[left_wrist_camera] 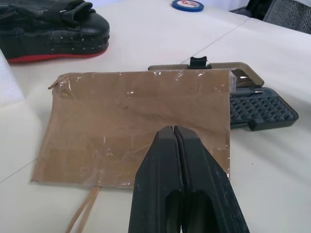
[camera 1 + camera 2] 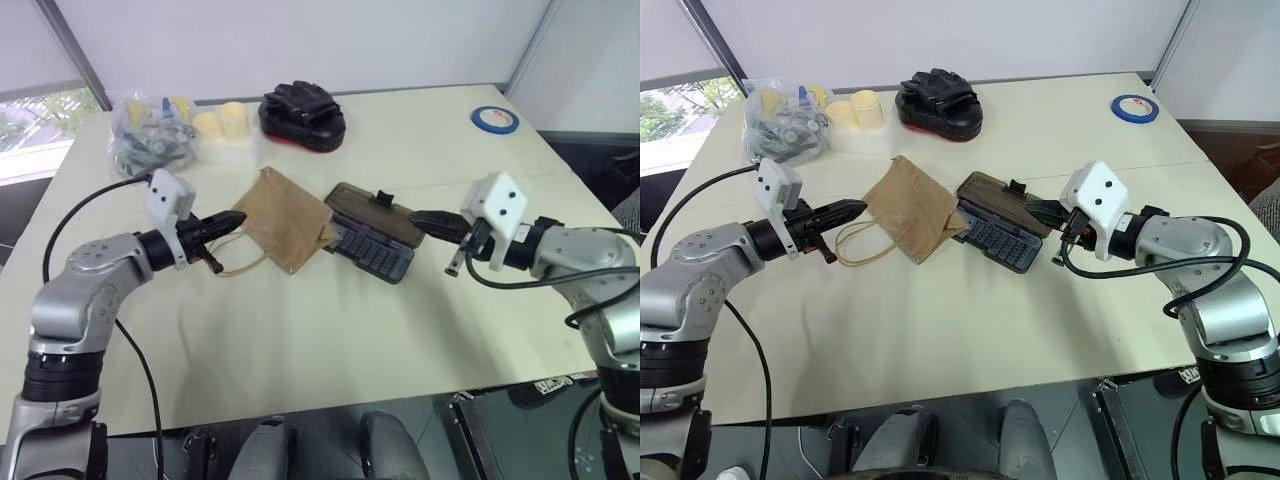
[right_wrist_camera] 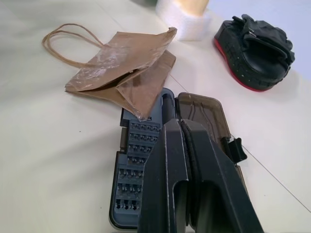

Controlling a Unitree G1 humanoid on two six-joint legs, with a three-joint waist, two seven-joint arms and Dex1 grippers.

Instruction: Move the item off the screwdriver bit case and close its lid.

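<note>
Bag (image 2: 288, 228) is lying flat on the worktop (image 2: 330, 340), between the two arms, with one corner still overlapping the left end of the screwdriver bit case (image 2: 1002, 240); in the right wrist view that corner is sitting over the top of the grey tray, though whether it is resting on the bits or just hanging above them is hard to tell. Case is lying open, smoky lid (image 2: 375, 212) folded flat behind the tray on the far side, latch tab pointing away from the robot. Case's long axis is running from far-left to near-right across the worktop; bag's string handles (image 2: 852, 247) are trailing toward the left side. Left gripper (image 2: 232, 222) is hovering at the handle edge of the bag, fingers pressed together and gripping nothing. Right gripper (image 2: 1040, 212) is pointing at the right end of the lid, fingers likewise closed and empty. Left arm is the nearer to the bag, which lies straight ahead of its fingertips; judging from this, dragging the bag leftward, away from the case, is the move needed before the right arm can be swinging the lid forward over the tray.
</note>
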